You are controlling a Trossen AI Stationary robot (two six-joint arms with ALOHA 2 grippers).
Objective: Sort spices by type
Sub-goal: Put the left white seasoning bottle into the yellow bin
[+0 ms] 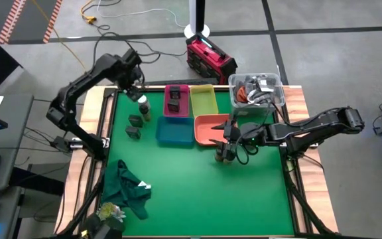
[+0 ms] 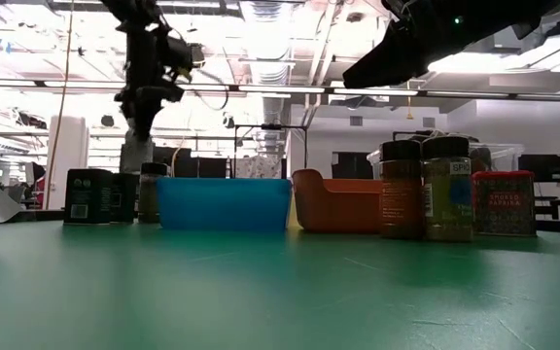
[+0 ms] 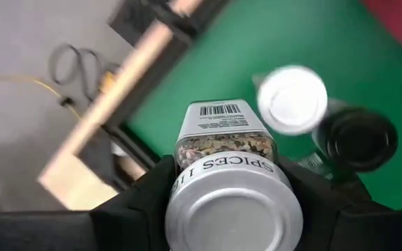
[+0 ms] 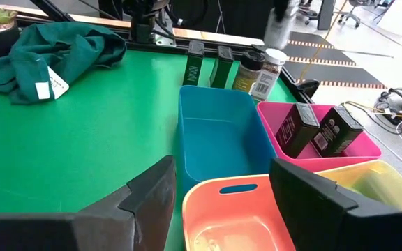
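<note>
Between the two dark fingers of the left pincer (image 3: 232, 202) sits a white-topped jar (image 3: 232, 185), pinched by its round sides and tipped a little, with its flat silver-white lid facing the wrist camera. I think it is held by the sides so it can be carried to a tray. You can see speckled bits of spice through its clear wall, and a white label with black bars. Just past this pincer stand another white-topped jar (image 3: 293, 99) and a dark round jar (image 3: 358, 139) with a shiny black lid, both upright on the green tabletop (image 1: 197, 186). Near them are two dark boxy tins (image 1: 134, 127) with flat sides. Close beside the left pincer is the pink tray (image 1: 176, 111), and it already holds two dark tins (image 4: 316, 131), so that looks like the home for tins. The blue tray (image 4: 218, 139), the yellow-green tray (image 1: 203, 99) and the orange tray (image 1: 209, 129) are smooth plastic boxes with rounded corners. The right pincer (image 1: 228, 135) hangs over the edge of the orange tray, with its fingers spread apart and nothing in them. Just below it stand two round jars (image 2: 424, 190) with dark lids and a red cube tin (image 2: 503, 203), not sorted yet. Far off lies a soft, crumpled green cloth (image 1: 128, 189).
</note>
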